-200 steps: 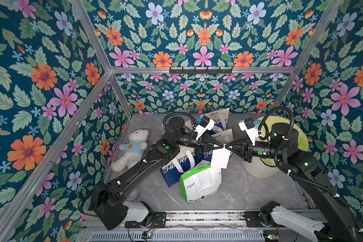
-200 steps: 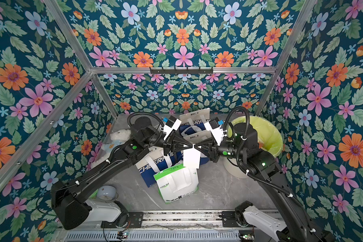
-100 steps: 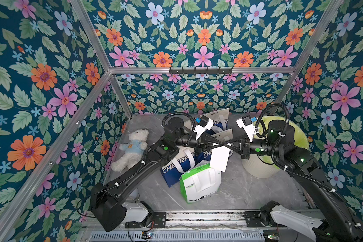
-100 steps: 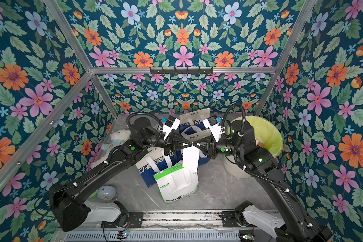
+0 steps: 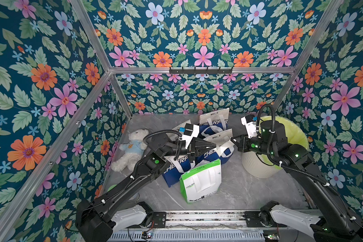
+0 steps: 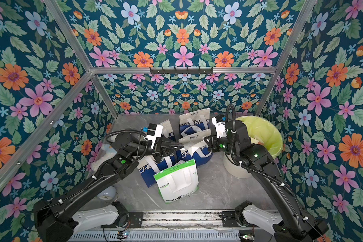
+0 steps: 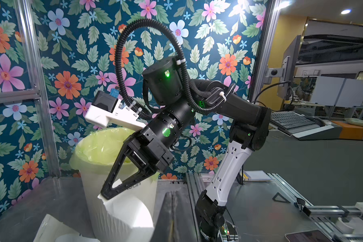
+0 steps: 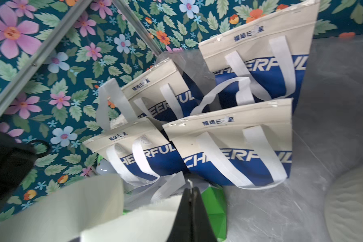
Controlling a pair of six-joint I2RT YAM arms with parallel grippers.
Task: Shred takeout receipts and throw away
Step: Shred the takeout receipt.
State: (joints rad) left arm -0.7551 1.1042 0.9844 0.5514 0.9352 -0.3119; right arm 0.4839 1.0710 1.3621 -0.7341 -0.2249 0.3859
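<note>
Clamping | left claw point(image 5: 214, 145) pinched on receipt paper point(image 7: 126, 215); right claw point(image 7: 105, 195) pinching it too

Grey table point(image 5: 239, 188) carries bags point(image 5: 201, 180), bin point(image 5: 258, 165), teddy point(image 5: 132, 146).

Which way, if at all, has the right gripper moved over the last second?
Yes. The right gripper, shut on a receipt piece, has pulled back toward the lined bin and away from the left gripper, opening a gap between their tips.
</note>
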